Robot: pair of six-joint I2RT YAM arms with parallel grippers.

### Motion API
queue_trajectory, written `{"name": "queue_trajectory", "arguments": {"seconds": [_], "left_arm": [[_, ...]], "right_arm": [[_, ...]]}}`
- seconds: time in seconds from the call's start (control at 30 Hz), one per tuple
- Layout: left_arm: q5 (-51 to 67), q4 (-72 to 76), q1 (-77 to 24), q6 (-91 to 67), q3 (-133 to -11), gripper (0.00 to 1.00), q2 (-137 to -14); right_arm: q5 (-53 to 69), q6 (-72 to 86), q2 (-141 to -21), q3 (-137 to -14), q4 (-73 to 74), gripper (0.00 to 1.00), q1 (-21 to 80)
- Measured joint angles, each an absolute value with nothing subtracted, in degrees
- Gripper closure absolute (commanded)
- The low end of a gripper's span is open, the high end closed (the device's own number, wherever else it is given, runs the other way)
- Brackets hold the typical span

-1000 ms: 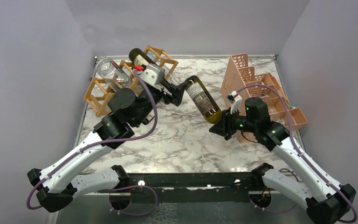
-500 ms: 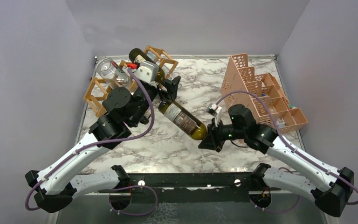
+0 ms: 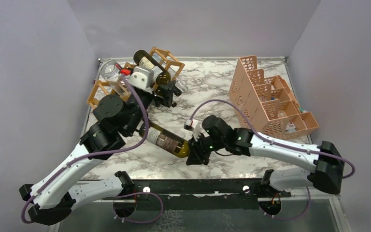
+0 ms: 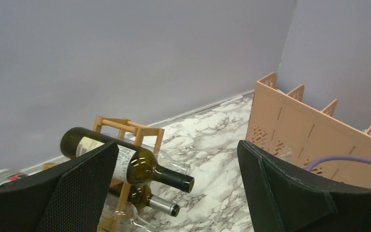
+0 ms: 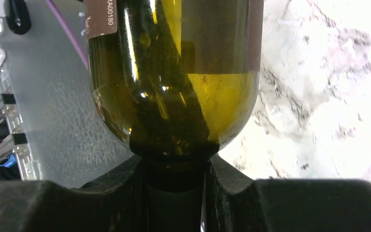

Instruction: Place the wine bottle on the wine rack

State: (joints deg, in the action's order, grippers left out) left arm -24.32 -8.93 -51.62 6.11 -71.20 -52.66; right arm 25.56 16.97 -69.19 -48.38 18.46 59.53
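A dark green wine bottle [image 3: 165, 140] with a brown label lies low over the marble table [image 3: 212, 77], near its front, base pointing left. My right gripper [image 3: 196, 150] is shut on its neck; in the right wrist view the bottle's shoulder [image 5: 174, 82] sits just beyond the gripper [image 5: 176, 169]. The wooden wine rack [image 3: 167, 56] stands at the back left and holds dark and clear bottles [image 4: 125, 162]. My left gripper [image 3: 167, 94] is open and empty beside the rack [image 4: 125, 126], its fingers [image 4: 82, 188] wide apart.
A pink plastic stepped crate [image 3: 263, 94] stands at the back right, also in the left wrist view [image 4: 309, 130]. Grey walls close in the table on three sides. The left arm's elbow [image 3: 111, 108] hangs just above the bottle's base.
The right arm has swung the bottle from the table's middle right down to the front left. The left gripper has drawn back toward the rack, staying open.
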Motion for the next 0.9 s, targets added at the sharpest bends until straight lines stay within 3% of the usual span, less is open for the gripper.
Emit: {"name": "queue_trajectory", "arguments": {"seconds": [0.53,0.9], "left_arm": [[-30.44,-13.58,-51.62,7.31,-71.61,0.01,-42.13],[-32.64,-16.62,-51.62,6.48,-71.68,0.01,-35.75]], "right_arm": [[7.01,23.14,-95.81,-71.66,12.95,0.99,71.37],[-1.30,24.62,-109.75,-87.90,20.25,0.99,73.17]]}}
